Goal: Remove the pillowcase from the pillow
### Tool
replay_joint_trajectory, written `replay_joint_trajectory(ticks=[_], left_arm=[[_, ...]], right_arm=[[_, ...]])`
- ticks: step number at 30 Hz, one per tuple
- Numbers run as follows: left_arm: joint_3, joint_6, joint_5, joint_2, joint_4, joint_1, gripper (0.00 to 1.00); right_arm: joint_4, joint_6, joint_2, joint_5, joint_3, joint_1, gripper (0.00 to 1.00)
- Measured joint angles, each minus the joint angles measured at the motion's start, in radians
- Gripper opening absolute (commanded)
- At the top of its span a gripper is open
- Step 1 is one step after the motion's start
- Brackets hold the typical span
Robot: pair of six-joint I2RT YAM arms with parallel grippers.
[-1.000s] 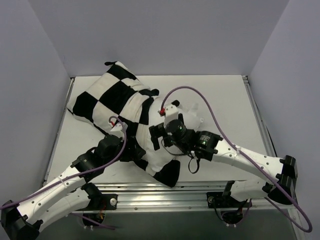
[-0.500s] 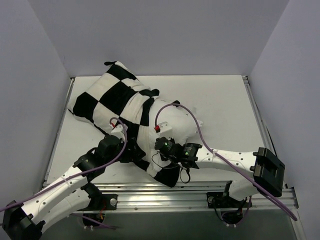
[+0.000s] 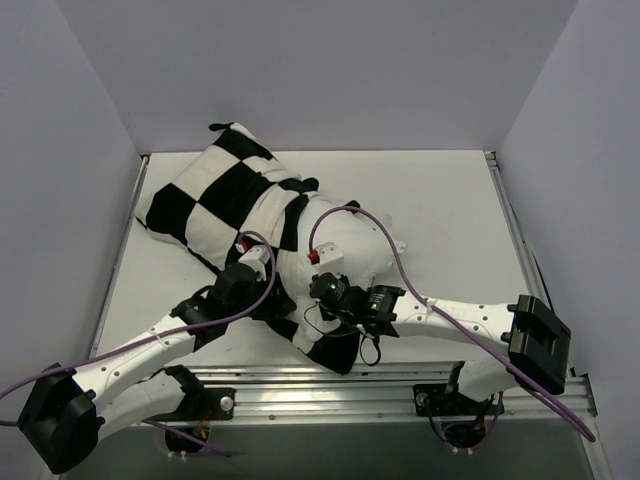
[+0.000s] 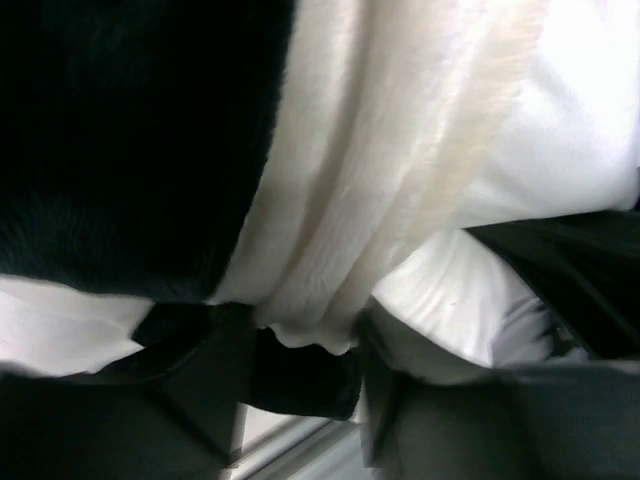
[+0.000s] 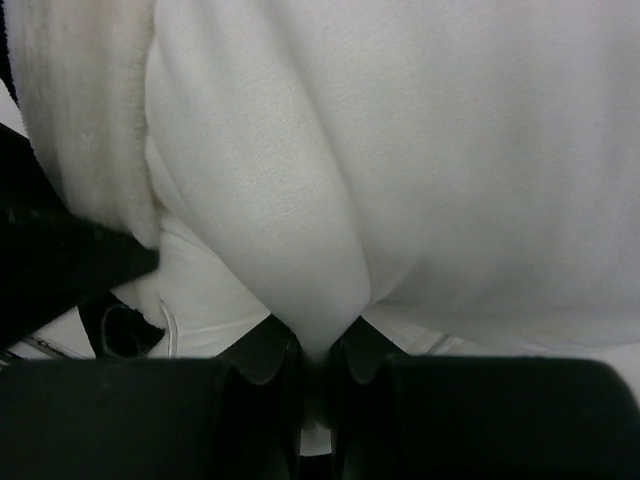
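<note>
The black-and-white checkered pillowcase (image 3: 215, 195) lies from the table's far left toward the near middle. The plain white pillow (image 3: 355, 245) bulges out of its open end. My left gripper (image 3: 272, 300) is at that opening's near left. In the left wrist view the left gripper (image 4: 305, 385) is closing on the pillowcase (image 4: 330, 200) hem, with fuzzy white edge and a black patch between the jaws, and the pillow (image 4: 460, 300) is beside them. My right gripper (image 3: 318, 285) sits just to the right. In its wrist view the right gripper (image 5: 315, 350) is shut on a pinched fold of the pillow (image 5: 400, 150), and the pillowcase (image 5: 80, 110) edge is at left.
White walls close in on the left, back and right of the table (image 3: 450, 200). An aluminium rail (image 3: 330, 380) runs along the near edge by the arm bases. Purple cables (image 3: 400, 270) loop over both arms above the pillow.
The right gripper dropped from above the pillow to its near end and shut on a fold. The left gripper then dropped a little at the pillowcase opening and began closing on its hem.
</note>
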Motion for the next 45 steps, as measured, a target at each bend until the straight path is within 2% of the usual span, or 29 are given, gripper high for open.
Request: replay_joint_trajectory(ticks=[3,8,11,16,20,24,30,32,33,34,36,37,39,40,45], left_arm=[[0.000,0.008,-0.011,0.021,0.029,0.000,0.03],[0.004,0.013,-0.049,0.014,0.028,0.001,0.02],[0.020,0.012,-0.124,-0.027,-0.025,0.023,0.02],[0.030,-0.020,-0.290,-0.113,-0.090,0.123,0.02],[0.022,-0.063,-0.370,-0.125,-0.076,0.160,0.02],[-0.007,-0.121,-0.391,-0.055,0.011,0.168,0.02],[-0.010,-0.167,-0.385,0.128,0.158,0.212,0.03],[-0.002,-0.163,-0.370,0.152,0.165,0.222,0.12],[0.002,-0.156,-0.359,0.153,0.161,0.226,0.19],[0.004,-0.142,-0.341,0.145,0.151,0.232,0.35],[0.006,-0.112,-0.314,0.108,0.114,0.238,0.50],[0.010,-0.097,-0.295,0.076,0.083,0.240,0.64],[0.035,-0.061,-0.264,0.002,0.005,0.233,0.74],[0.063,-0.043,-0.246,-0.032,-0.033,0.227,0.81],[0.270,0.060,-0.137,-0.113,-0.173,0.203,0.86]], right_arm=[[-0.002,-0.001,-0.009,-0.003,0.000,-0.005,0.00],[-0.014,0.003,-0.032,-0.003,0.000,-0.017,0.00],[-0.053,0.019,-0.088,-0.008,0.000,-0.063,0.00],[-0.176,0.037,-0.303,-0.011,0.017,-0.185,0.00],[-0.341,0.034,-0.473,-0.015,0.122,-0.208,0.00],[-0.455,0.034,-0.563,-0.033,0.224,-0.208,0.00],[-0.567,0.004,-0.614,-0.123,0.237,-0.209,0.00],[-0.566,-0.019,-0.621,-0.199,0.223,-0.211,0.02],[-0.561,-0.032,-0.629,-0.242,0.205,-0.214,0.10],[-0.560,-0.043,-0.633,-0.275,0.191,-0.216,0.25],[-0.560,-0.064,-0.631,-0.346,0.169,-0.221,0.39],[-0.560,-0.077,-0.619,-0.378,0.162,-0.221,0.50],[-0.558,-0.094,-0.594,-0.431,0.158,-0.221,0.61],[-0.552,-0.105,-0.578,-0.451,0.158,-0.221,0.70],[-0.494,-0.159,-0.466,-0.485,0.187,-0.221,0.87]])
